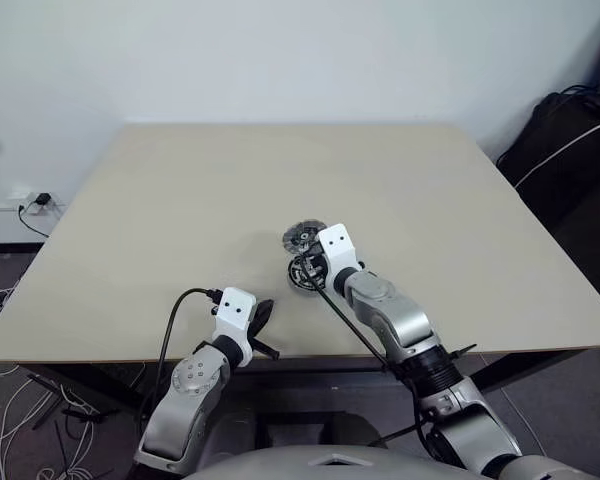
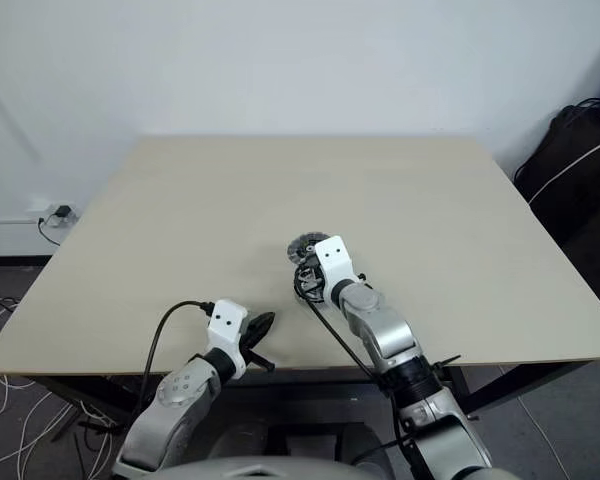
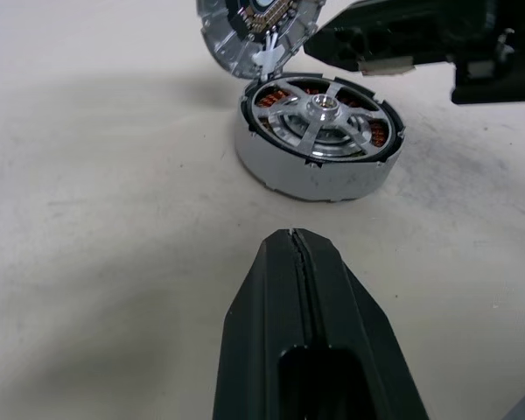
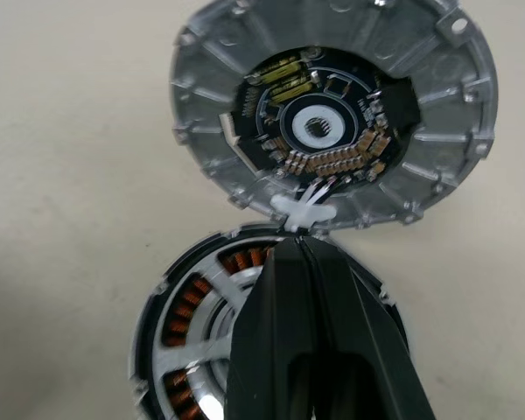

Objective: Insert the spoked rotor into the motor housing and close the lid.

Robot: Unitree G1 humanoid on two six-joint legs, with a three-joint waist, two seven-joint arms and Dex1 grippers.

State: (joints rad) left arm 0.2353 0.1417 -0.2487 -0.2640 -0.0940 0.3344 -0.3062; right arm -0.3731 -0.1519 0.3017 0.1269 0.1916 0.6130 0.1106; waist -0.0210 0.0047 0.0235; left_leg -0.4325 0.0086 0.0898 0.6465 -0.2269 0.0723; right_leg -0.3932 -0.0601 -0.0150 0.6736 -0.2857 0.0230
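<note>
The motor housing (image 3: 306,175) sits on the table (image 1: 180,200) near its middle, copper windings (image 4: 188,306) visible inside. The spoked rotor (image 3: 319,109) lies in it, silver spokes and hub facing up. Touching the housing's far side, the lid (image 4: 332,114) stands tilted up with its ribbed face and a round circuit board toward the housing; a white connector (image 4: 304,213) joins the two. My right gripper (image 4: 297,241) is shut with nothing in it, hanging over the rotor with its tip at the connector. My left gripper (image 3: 290,236) is shut and empty near the table's front edge, pointing at the housing.
A black bag (image 1: 570,150) with a white cable stands on the floor off the table's right side. Cables and a wall socket (image 1: 35,202) lie to the left. Bare tabletop surrounds the motor parts.
</note>
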